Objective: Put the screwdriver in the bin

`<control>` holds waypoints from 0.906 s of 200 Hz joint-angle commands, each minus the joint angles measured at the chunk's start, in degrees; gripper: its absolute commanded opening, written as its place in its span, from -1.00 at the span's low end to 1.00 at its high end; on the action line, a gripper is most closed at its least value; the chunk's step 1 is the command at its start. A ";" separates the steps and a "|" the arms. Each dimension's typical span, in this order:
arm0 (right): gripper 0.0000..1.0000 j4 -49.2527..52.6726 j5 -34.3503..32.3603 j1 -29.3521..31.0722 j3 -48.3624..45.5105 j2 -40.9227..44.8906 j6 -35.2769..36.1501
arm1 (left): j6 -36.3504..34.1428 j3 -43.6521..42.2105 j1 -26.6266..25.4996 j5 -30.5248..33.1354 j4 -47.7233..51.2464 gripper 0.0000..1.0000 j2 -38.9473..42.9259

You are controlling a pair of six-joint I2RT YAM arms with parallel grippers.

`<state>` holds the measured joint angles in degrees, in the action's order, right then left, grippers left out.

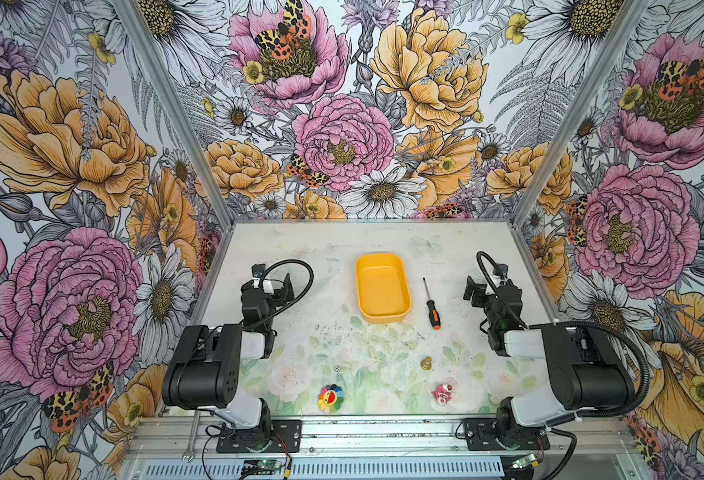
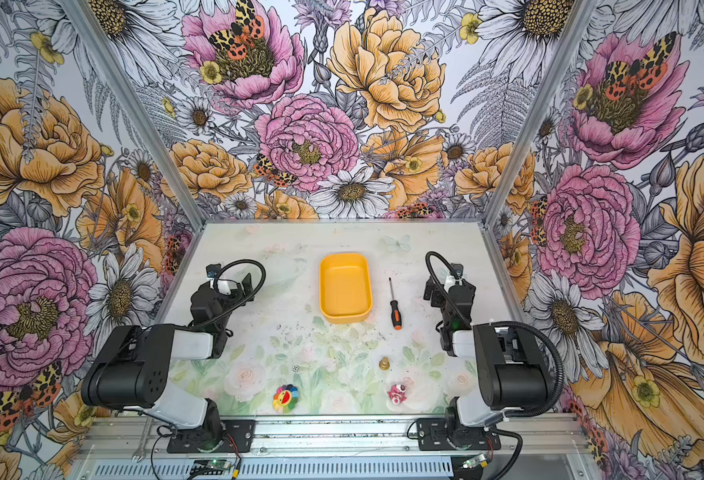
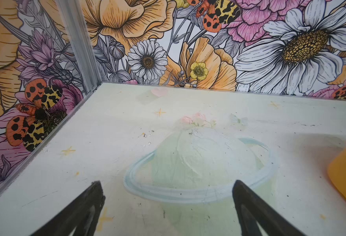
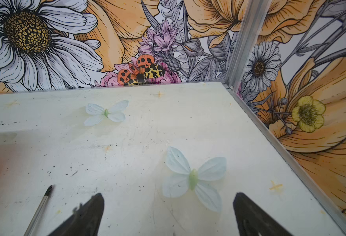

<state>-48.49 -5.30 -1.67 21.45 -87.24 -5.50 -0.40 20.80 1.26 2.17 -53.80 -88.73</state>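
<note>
The bin [image 1: 381, 291] [image 2: 345, 291] is a shallow yellow-orange tray standing empty at the middle back of the table. Just to its right, the screwdriver [image 1: 433, 313] [image 2: 396, 316] lies flat, orange-and-black handle toward the front, thin shaft pointing back. My right gripper [image 1: 481, 291] [image 2: 433, 291] hovers to the right of the screwdriver, open and empty. In the right wrist view the shaft tip [image 4: 41, 206] lies beside my open right gripper [image 4: 168, 195]. My left gripper [image 1: 275, 286] [image 3: 167, 183] is open and empty, left of the bin [image 3: 345, 173].
Near the front lie a rainbow flower toy [image 1: 330, 397], a pink toy [image 1: 442, 394], a small brass piece [image 1: 426, 363] and a tiny die [image 1: 337, 368]. Flowered walls with metal corner posts close the table on three sides. A wrench [image 1: 190, 440] rests on the front rail.
</note>
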 commanded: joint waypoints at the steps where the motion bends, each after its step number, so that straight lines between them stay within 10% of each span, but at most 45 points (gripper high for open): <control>1: 0.99 -0.30 0.03 0.49 1.29 -0.62 0.83 | -0.12 0.96 -0.29 0.50 0.20 0.98 -0.07; 181: 0.95 1.85 -4.56 0.82 1.42 2.41 -0.38 | 0.65 0.94 -0.46 3.39 0.19 0.98 -0.04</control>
<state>-48.42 -6.00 -1.48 21.56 -87.22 -5.04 -0.38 20.80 1.26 3.07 -53.80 -88.73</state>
